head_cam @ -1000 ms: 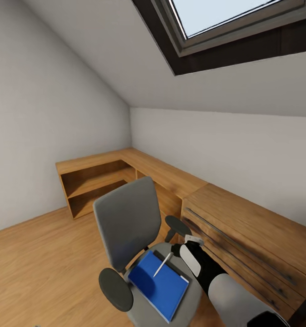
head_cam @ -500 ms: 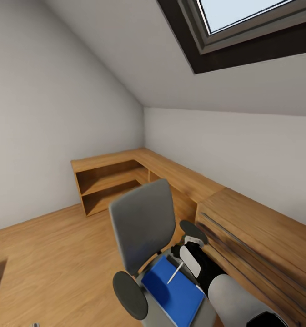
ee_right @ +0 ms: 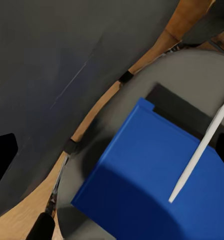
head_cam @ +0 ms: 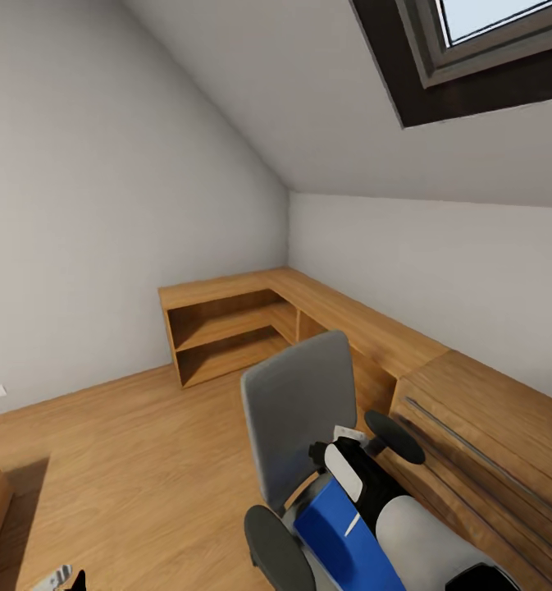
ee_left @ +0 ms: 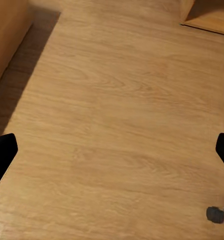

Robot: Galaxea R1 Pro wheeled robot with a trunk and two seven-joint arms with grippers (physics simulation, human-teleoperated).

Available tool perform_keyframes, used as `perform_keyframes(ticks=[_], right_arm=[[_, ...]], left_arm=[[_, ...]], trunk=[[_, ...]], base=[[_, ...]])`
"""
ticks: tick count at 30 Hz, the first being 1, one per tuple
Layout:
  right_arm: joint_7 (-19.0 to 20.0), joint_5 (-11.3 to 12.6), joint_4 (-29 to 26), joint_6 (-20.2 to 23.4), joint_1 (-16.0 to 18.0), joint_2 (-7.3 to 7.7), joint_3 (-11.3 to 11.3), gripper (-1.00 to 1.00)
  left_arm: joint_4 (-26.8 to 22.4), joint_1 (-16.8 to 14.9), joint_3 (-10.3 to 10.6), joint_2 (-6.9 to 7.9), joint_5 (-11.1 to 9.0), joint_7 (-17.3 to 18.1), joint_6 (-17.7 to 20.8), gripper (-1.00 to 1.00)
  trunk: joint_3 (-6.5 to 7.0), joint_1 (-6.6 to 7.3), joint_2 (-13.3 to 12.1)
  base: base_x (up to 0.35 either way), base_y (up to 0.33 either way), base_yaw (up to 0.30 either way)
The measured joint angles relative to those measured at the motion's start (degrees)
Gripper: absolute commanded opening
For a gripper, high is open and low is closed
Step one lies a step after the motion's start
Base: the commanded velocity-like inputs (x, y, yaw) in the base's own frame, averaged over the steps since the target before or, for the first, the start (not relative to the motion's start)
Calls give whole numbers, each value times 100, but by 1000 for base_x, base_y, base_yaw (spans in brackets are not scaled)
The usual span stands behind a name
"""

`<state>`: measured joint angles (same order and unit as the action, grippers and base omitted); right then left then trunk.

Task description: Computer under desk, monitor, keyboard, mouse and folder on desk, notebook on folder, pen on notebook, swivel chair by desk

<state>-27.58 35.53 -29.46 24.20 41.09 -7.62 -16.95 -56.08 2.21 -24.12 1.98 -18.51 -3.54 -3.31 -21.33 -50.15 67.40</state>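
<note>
Our right pincer (ee_right: 112,150) hovers above the swivel chair's seat, its two dark fingertips (ee_right: 3,160) spread wide at opposite edges of the right wrist view with nothing between them, so it is released. Beneath it lies the bright blue folder (ee_right: 151,185), flat on the grey seat, and a slim white pen (ee_right: 199,150) rests slantwise on top of the folder. In the head view our right arm (head_cam: 407,525) reaches over the swivel chair (head_cam: 304,414), covering much of the folder (head_cam: 329,525), and a short white sliver of the pen (head_cam: 352,524) shows beside the arm. The chair's grey back stands upright just beyond the pincer, with one black armrest (head_cam: 394,435) on the far side and another (head_cam: 276,546) on the near side.

Our left pincer (ee_left: 112,150) hangs low over the wooden floor (ee_left: 116,115), its black fingertips (ee_left: 2,155) wide apart and empty, so it too is released. A small dark grey spot (ee_left: 215,214) sits on the floor near one fingertip; we cannot tell what it is.

To the chair's right stands a light wooden drawer cabinet (head_cam: 489,443), close beside it. Behind the chair a low wooden shelf unit (head_cam: 234,328) runs along the corner under the sloped ceiling, and a skylight (head_cam: 489,49) opens above.
</note>
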Motion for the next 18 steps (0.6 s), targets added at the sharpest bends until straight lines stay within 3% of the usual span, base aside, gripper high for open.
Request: perform_keyframes(ticks=[4,10,18], right_arm=[[-13,-16,0,-4,0,7,6,100],[-20,-32,56,-21,0,15,5,100],[-39,-158,163,-268,0,9,-19,100]], left_arm=[[-414,3,-4,-117,5,-13,286,100],[-608,4,-22,-162,6,-43,695,100],[-887,5,-409,-187,11,-56,854,100]], trunk=[[-72,-87,159],[-180,-219,400],[-323,-395,721]], base=[[3,6,3],[1,1,1],[0,0,0]])
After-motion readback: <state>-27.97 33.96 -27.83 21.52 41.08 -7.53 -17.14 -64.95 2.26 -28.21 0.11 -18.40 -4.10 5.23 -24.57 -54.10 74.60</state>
